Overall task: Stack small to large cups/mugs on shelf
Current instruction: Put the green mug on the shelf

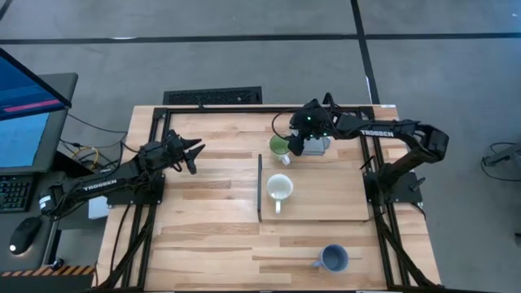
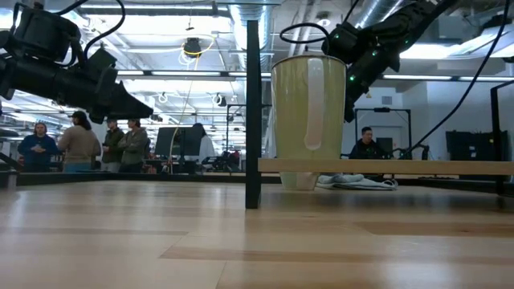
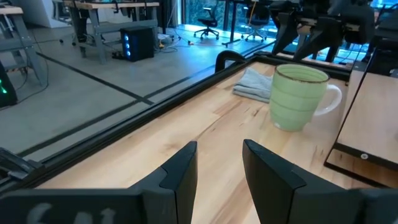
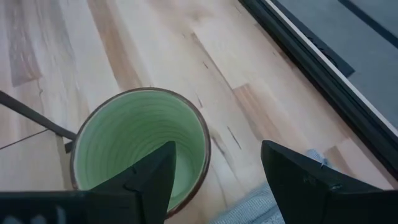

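Note:
The light green mug (image 1: 279,146) stands upright on the tabletop just beyond the shelf's far left corner; it also shows in the left wrist view (image 3: 298,96). My right gripper (image 4: 214,168) is open right above it, one finger over its hollow and one outside its rim (image 4: 205,149). The cream-white mug (image 1: 279,189) stands upright on the light-wood shelf (image 1: 334,203). The blue-grey mug (image 1: 332,258) stands on the table near the front edge. My left gripper (image 1: 194,153) is open and empty, above the table's left part.
A folded grey cloth (image 1: 317,145) lies on the table beside the green mug, under my right arm. The shelf's dark strip (image 1: 259,187) runs along its left edge and shows as a dark upright (image 2: 253,104) in the low view. People stand in the room beyond the table.

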